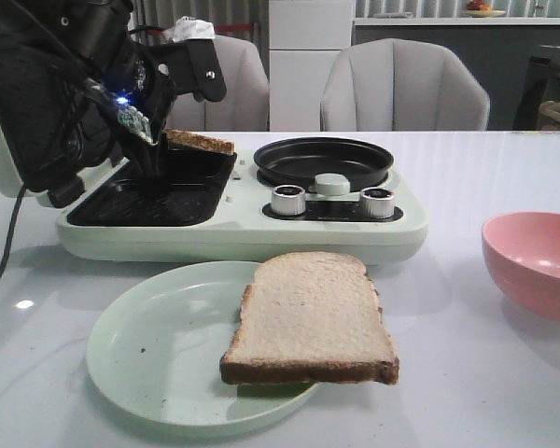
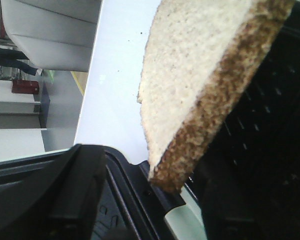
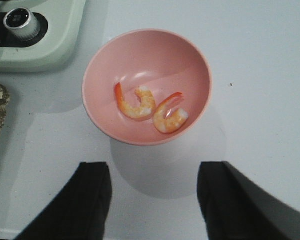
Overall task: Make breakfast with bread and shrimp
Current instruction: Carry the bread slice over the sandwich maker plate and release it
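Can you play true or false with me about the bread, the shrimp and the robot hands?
1. One bread slice lies on the pale green plate. True.
2. The shrimp are frying in the black pan. False: both shrimp sit in the pink bowl, and no shrimp shows in the pan.
3. The left gripper has let go of a second bread slice over the open grill tray. True.
4. The right gripper is squeezing a shrimp. False: its fingers are spread apart above the bowl, holding nothing.
5. The machine has five knobs. False: two silver knobs show.
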